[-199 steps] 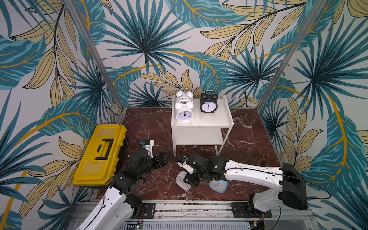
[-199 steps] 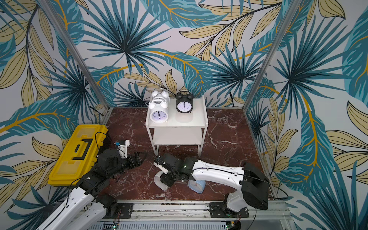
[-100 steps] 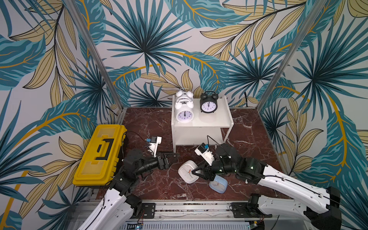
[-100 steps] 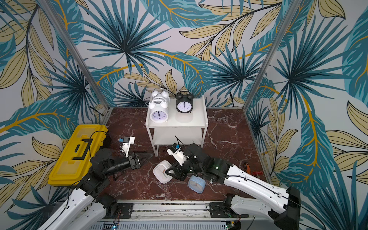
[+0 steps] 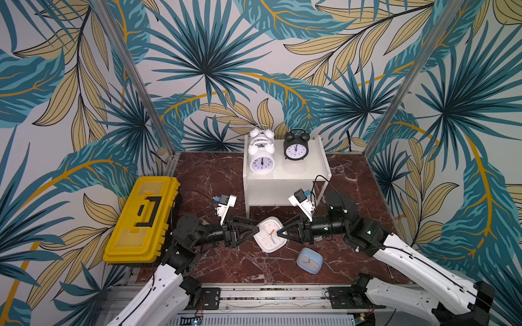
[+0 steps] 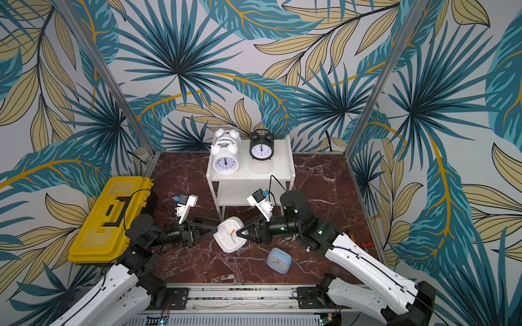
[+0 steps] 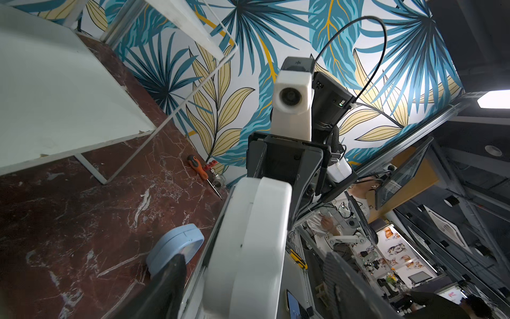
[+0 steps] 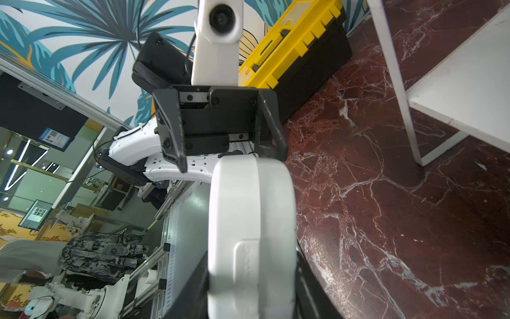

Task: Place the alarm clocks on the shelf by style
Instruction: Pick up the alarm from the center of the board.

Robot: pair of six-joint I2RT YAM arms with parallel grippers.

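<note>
A white rounded-square clock (image 5: 269,234) (image 6: 230,235) hangs just above the floor in front of the shelf (image 5: 313,166), face up. My right gripper (image 5: 279,233) (image 8: 249,276) is shut on its right edge. From the other side, my left gripper (image 5: 254,231) (image 7: 254,279) stands open, its fingers straddling the clock's left edge with gaps. A light-blue square clock (image 5: 309,260) (image 7: 176,245) lies on the floor nearer the front. On the shelf's top board stand two white twin-bell clocks (image 5: 261,163), one behind the other, and a black twin-bell clock (image 5: 295,148).
A yellow toolbox (image 5: 141,220) lies at the left of the marble floor. An orange screwdriver (image 7: 197,167) rests by the right wall. The shelf's lower board (image 6: 237,194) holds nothing. Patterned walls close off three sides.
My right gripper has lifted the white square clock off the floor and swung to the right. The left gripper has reached in around the clock's other edge, its jaws narrowing slightly.
</note>
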